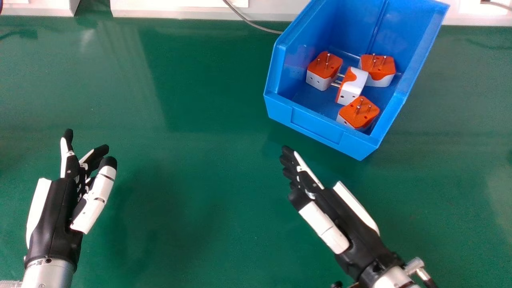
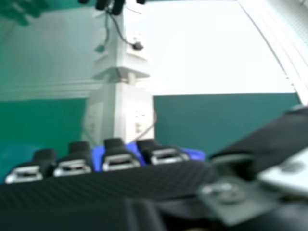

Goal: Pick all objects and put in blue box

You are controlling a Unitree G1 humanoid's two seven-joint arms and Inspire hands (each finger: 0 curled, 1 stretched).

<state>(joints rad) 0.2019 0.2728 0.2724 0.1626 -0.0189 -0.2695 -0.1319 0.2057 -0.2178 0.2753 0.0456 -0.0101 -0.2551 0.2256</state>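
The right hand [image 1: 354, 228] and left hand [image 1: 56, 216] are open over the tabletop [image 1: 180, 100], holding nothing; four plugs [image 1: 353, 86] sit in the blue box [image 1: 320, 128], three with pins [image 1: 327, 59] upward, one tipped on its side; they look light, hard and rather slick, best pinched by the flat white sides, clear of the pins, which could bend or snag.

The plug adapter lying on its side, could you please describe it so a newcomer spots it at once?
On the green table, find the blue box. Inside, the orange-and-white plug adapter sits among three others. Its prongs point sideways, toward the head view's left, whereas the others' point up.
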